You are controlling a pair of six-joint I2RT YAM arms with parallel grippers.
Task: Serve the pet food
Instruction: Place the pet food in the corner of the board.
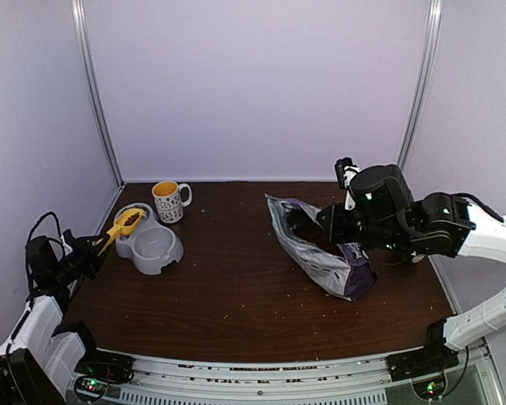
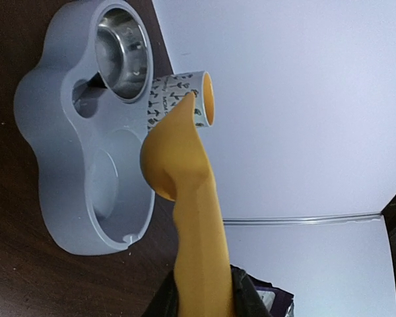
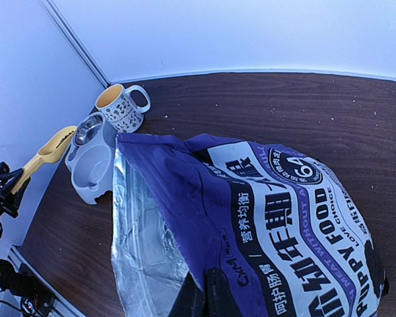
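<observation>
The purple-and-white "PUPPY FOOD" bag [image 1: 333, 261] lies tilted on the table with its foil mouth open toward the left, and dark kibble [image 1: 308, 229] shows inside. My right gripper [image 1: 331, 226] is shut on the bag's upper edge [image 3: 208, 297]. My left gripper [image 1: 97, 247] is shut on the handle of the yellow scoop [image 1: 122, 226]. The scoop holds brown kibble [image 1: 131, 218] over the far compartment of the grey double bowl [image 1: 164, 257]. In the left wrist view the scoop's underside [image 2: 185, 172] hangs beside the bowl [image 2: 46, 132], and its handle runs down into the gripper [image 2: 201, 294].
A patterned mug [image 1: 169, 201] with a yellow inside stands just behind the bowl. The far compartment holds a steel insert [image 2: 122, 53]. Crumbs of kibble are scattered on the brown table [image 1: 236, 295]. White walls close in the left, back and right.
</observation>
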